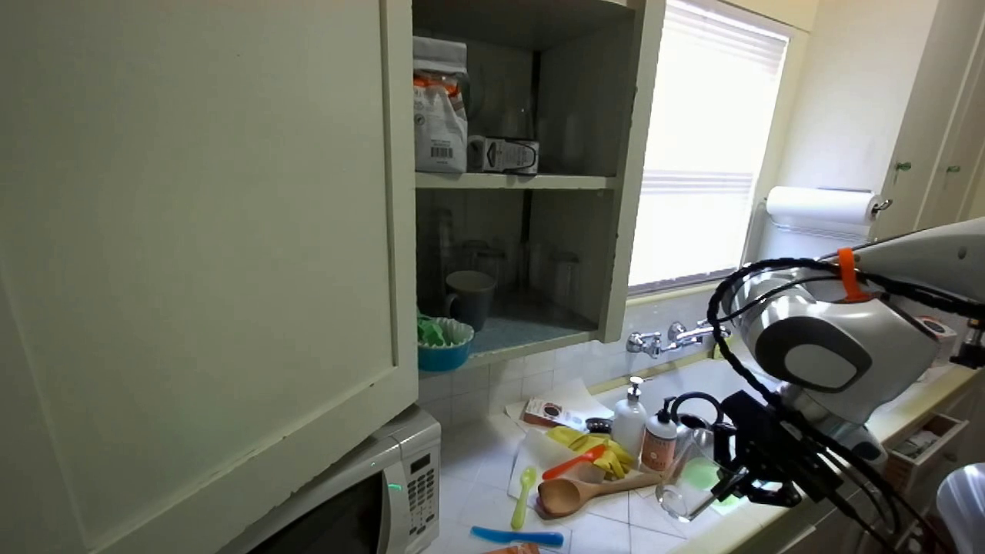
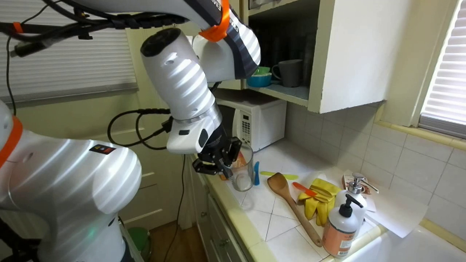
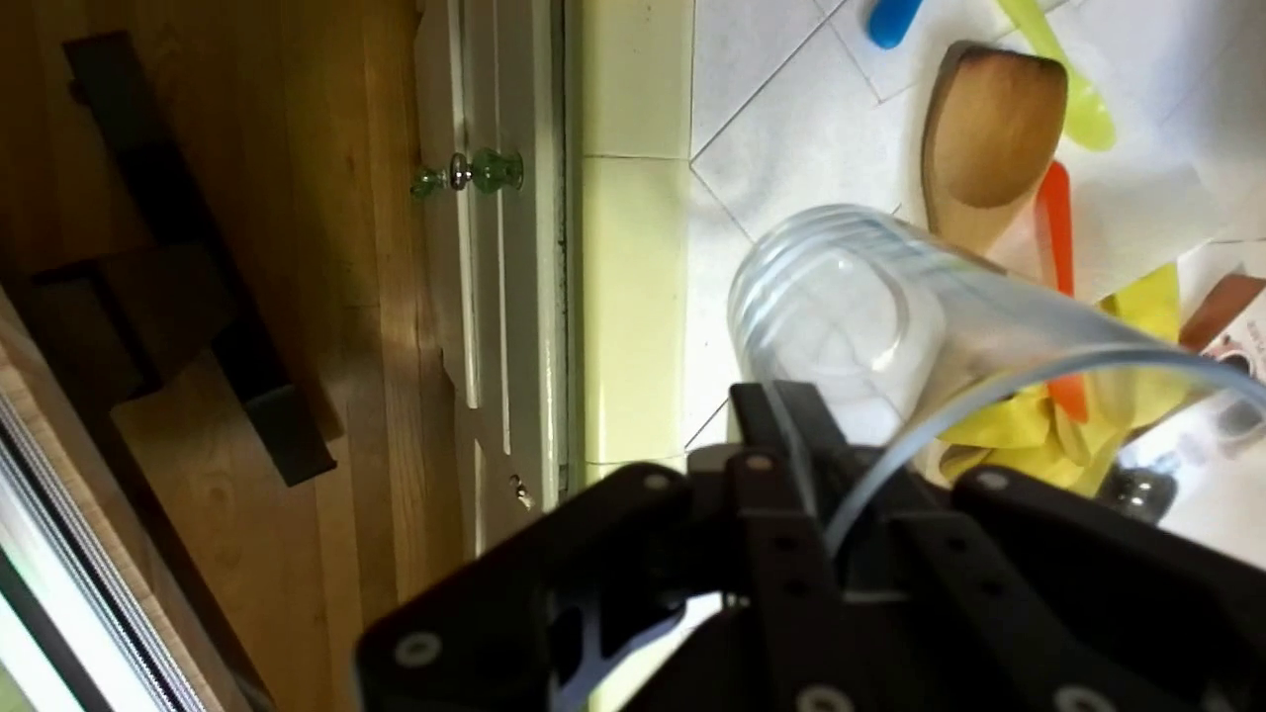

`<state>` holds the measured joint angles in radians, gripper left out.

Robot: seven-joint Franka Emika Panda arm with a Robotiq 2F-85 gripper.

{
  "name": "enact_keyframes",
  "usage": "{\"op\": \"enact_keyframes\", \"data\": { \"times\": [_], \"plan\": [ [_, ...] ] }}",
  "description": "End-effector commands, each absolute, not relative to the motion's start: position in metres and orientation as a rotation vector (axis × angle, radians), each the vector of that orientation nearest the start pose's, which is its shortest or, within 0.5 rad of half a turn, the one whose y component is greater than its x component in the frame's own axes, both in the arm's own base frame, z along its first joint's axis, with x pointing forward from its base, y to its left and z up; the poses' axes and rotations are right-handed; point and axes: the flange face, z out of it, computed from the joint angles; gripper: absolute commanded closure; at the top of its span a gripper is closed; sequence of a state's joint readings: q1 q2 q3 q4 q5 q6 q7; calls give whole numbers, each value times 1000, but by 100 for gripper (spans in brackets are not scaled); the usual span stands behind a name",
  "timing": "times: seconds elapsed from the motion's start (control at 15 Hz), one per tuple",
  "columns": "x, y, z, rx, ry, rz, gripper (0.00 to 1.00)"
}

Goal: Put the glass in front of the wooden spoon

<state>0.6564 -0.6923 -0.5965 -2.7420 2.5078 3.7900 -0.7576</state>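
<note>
The clear glass (image 2: 249,168) is in my gripper (image 2: 228,171), which is shut on the glass's wall near the rim, with one finger inside it. In the wrist view the glass (image 3: 920,297) extends away from the fingers (image 3: 796,415), and its base is over the white tiles. In an exterior view the glass (image 1: 671,492) looks tilted. It seems a little above the counter near the front edge; the exact gap is hard to tell. The wooden spoon (image 2: 279,182) lies on the counter beside it, and its broad end also shows in the wrist view (image 3: 999,138).
Yellow gloves (image 2: 320,200) with a red utensil (image 2: 304,189), a green utensil (image 1: 523,496) and a blue utensil (image 1: 517,536) lie around the spoon. Two soap bottles (image 2: 341,231) stand by the sink (image 2: 418,251). A microwave (image 2: 267,120) and open cabinet (image 2: 291,95) are behind.
</note>
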Motion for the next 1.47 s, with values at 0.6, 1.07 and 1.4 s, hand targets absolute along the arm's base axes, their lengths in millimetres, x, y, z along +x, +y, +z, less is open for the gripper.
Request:
{"op": "enact_keyframes", "data": {
  "times": [0.6, 1.07, 1.4],
  "plan": [
    [236, -122, 358, -1553, 2319, -245, 98],
    [275, -149, 374, -1603, 2474, -249, 98],
    [304, -152, 361, -1663, 2534, -227, 98]
  ]
}}
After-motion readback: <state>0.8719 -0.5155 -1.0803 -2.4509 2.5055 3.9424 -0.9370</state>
